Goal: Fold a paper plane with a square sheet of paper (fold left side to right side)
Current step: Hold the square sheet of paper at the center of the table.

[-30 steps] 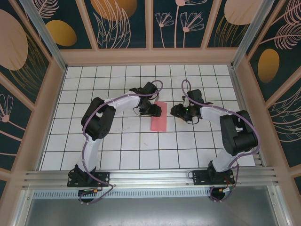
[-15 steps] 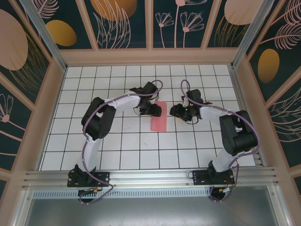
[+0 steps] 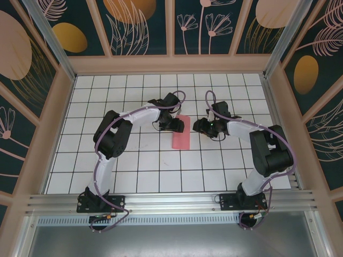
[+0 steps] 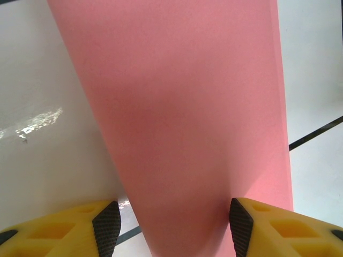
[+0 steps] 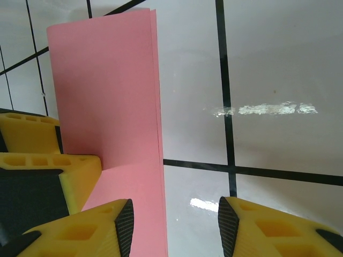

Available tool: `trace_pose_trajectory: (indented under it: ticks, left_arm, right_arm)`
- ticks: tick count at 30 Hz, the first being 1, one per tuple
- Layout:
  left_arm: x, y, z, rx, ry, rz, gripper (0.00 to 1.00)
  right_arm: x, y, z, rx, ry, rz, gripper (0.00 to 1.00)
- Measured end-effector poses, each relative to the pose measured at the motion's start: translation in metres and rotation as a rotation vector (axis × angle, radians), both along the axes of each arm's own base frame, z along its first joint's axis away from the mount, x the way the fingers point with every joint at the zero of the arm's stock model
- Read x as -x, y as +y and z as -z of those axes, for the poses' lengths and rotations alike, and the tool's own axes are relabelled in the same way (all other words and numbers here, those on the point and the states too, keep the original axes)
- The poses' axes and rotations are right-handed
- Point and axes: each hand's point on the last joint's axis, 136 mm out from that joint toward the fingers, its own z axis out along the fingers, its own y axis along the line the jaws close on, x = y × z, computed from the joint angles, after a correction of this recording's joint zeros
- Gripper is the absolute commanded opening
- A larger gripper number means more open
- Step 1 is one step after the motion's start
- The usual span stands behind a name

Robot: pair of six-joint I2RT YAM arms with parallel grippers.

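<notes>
the bench point(image 3: 92, 159) is showing as a glossy white surface ruled by thin black lines into square tiles, and light is glinting off it in the wrist views. walls are enclosing it on three sides: dark teal panels printed with pale pink leaves, flower stems and gold ovals, set in a peach-coloured frame. a ribbed metal rail point(image 3: 171, 202) is running along the near edge and carrying both arm bases.

the sheet of paper point(image 3: 181, 138) is lying flat near the middle of the bench as a narrow salmon-pink strip, folded double, with two layered edges showing along its long side in the right wrist view point(image 5: 107, 96).

the left hand point(image 3: 174, 125) is sitting at the strip's far end with its yellow fingers standing apart, straddling the paper point(image 4: 182, 107) rather than pinching it. the right hand point(image 3: 201, 127) is waiting just beside the strip, fingers likewise spread; one is hanging over the pink edge, the other over bare tile.
</notes>
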Motion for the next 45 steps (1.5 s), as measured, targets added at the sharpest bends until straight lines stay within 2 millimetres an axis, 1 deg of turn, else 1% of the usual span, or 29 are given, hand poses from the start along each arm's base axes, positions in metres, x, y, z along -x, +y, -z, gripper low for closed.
trace_pose_trajectory:
  ticks: [8,13,24,36,45]
  left_arm:
    - [0.0001,0.0,0.0,0.0,0.0,0.001,0.61]
    - [0.0004,-0.0013,-0.0004,0.004,0.005,0.005,0.65]
    - [0.0001,-0.0002,0.0002,-0.009,0.012,0.006,0.59]
    - [0.0006,-0.0006,0.0002,-0.008,0.009,0.018,0.62]
    - [0.001,-0.0008,0.0005,-0.008,0.006,0.032,0.62]
  right_arm:
    - [-0.0023,-0.0003,-0.0015,0.004,-0.007,0.004,0.49]
    - [-0.0042,0.0003,-0.0035,0.002,-0.012,0.004,0.49]
    - [-0.0029,0.0026,-0.0036,-0.001,-0.008,0.003,0.49]
    - [-0.0027,0.0024,-0.002,0.0,-0.003,0.004,0.49]
    - [-0.0022,0.0028,-0.0006,0.0,0.002,0.004,0.49]
